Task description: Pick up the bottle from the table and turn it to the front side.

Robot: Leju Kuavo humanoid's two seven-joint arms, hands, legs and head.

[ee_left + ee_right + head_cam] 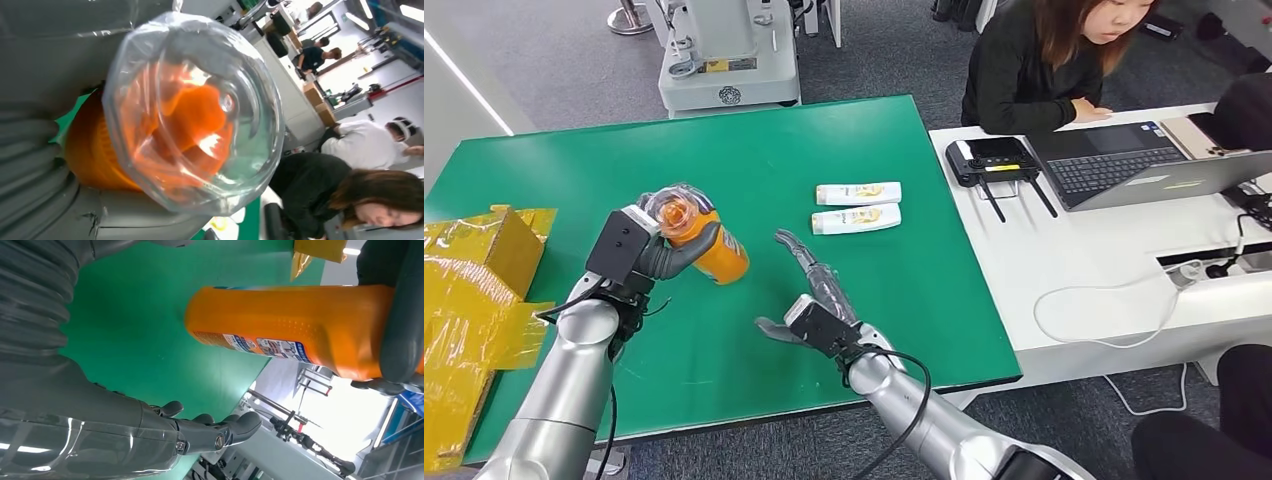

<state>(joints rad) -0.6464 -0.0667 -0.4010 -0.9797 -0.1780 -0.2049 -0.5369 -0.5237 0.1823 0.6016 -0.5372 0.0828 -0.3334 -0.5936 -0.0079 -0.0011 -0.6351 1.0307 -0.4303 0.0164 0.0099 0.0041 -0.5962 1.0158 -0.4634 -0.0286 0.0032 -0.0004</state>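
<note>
My left hand (656, 252) grips an orange bottle (709, 245) with a clear cap and holds it tilted above the green table (754, 160), cap toward me. The left wrist view looks straight at the clear cap (192, 107) over the orange bottle top, with my left hand (45, 170) around it. In the right wrist view the bottle (295, 325) floats over the table with its label strip facing the camera, dark left-hand fingers (402, 325) wrapped round it. My right hand (816, 295) hovers open to the right of the bottle, fingers (220, 430) spread, holding nothing.
Two white tubes (858, 193) (856, 219) lie side by side right of centre on the table. Yellow packaging (474, 290) sits at the left edge. A person (1049, 55) sits at a white desk (1104, 270) with a laptop (1139, 165) on the right.
</note>
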